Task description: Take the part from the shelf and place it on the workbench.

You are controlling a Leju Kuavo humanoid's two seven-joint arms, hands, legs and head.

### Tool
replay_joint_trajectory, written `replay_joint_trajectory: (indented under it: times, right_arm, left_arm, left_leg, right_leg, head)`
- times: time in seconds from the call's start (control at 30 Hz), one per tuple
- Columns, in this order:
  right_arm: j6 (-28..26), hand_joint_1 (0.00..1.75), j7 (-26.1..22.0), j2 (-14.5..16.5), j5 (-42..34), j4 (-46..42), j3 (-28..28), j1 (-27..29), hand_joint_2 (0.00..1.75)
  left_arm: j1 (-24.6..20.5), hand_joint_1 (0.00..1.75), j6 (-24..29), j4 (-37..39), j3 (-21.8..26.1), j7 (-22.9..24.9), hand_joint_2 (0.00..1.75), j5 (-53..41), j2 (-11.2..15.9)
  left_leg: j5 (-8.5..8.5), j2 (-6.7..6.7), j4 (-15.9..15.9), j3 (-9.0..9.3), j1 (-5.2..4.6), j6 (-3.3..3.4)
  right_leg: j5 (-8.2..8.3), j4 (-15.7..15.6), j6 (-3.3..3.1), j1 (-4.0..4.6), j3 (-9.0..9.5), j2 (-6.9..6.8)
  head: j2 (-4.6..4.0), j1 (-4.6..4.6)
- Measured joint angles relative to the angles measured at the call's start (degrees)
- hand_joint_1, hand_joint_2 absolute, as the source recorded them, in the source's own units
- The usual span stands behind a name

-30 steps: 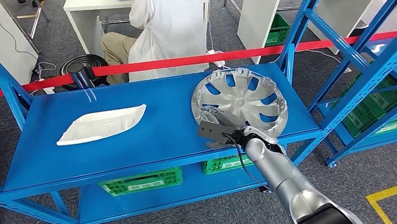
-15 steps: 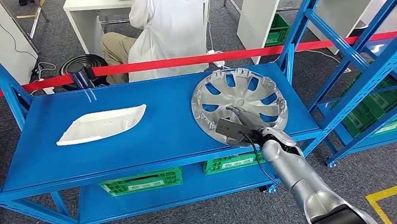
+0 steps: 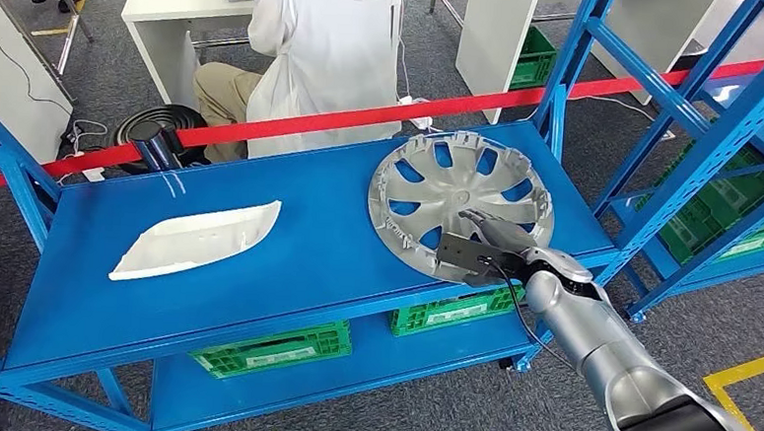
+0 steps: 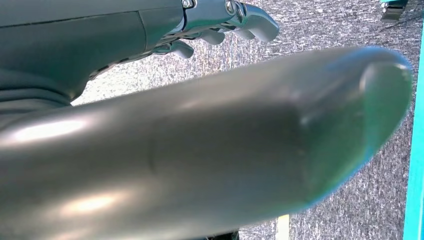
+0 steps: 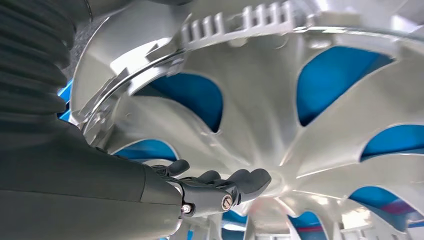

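**Reaching over the rim, grip not yet made**

Hovering low now, the right hand (image 3: 487, 243) sits over the near edge of the silver wheel cover (image 3: 461, 202), fingers (image 5: 235, 184) stretched out flat above the spokes and clasping nothing. The cover lies on the right end of the blue shelf (image 3: 287, 260), hollow side up.

Here's the danger, as I judge it: that rim is thin, glossy moulded plastic, ringed with small ribbed clips, and the spokes curve smoothly between open cut-outs. A closing hand could slide off the slick surface, or catch in a cut-out and tip the disc. It's wide and light-looking, gripped at one edge it may swing or scrape the blue upright (image 3: 563, 82) nearby. It also lies close to the shelf's front lip, so a push could nudge it off.

The left hand (image 4: 220, 22) hangs over grey carpet, fingers loosely apart, empty. A white curved shell (image 3: 197, 239) rests well apart at the shelf's left.
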Motion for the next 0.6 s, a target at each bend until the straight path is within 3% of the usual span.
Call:
replay_joint_trajectory:
  times: [0.17, 0.3, 0.6]
  right_arm:
    - [0.0, 0.01, 0.1, -0.3, 0.2, 0.0, 0.0, -0.1, 1.75]
    - [0.1, 1.75, 0.4, -0.3, 0.3, 0.0, 0.1, -0.1, 1.75]
    - [0.8, 1.75, 0.2, -0.9, 0.3, 0.0, 0.5, -0.1, 1.75]
  left_arm:
    - [0.0, 0.00, 0.1, 0.0, 0.1, 0.0, 0.00, 0.2, -0.1]
    - [0.0, 0.00, 0.1, 0.0, 0.1, 0.0, 0.00, 0.3, -0.2]
    - [0.0, 0.00, 0.2, 0.0, 0.9, -0.6, 0.00, 0.3, -0.3]
  left_leg:
    - [0.00, 0.00, 0.0, 0.00, 0.00, 0.00]
    - [0.00, 0.00, 0.0, 0.00, 0.00, 0.00]
    - [0.00, 0.00, 0.0, 0.01, 0.00, 0.00]
  right_leg:
    - [0.00, 0.0, 0.00, 0.00, 0.01, 0.00]
    - [0.00, 0.0, 0.00, 0.00, 0.01, 0.00]
    - [0.00, 0.0, 0.00, 0.00, 0.01, 0.00]
  head:
    - [0.00, 0.01]
    - [0.00, 0.01]
    - [0.00, 0.01]
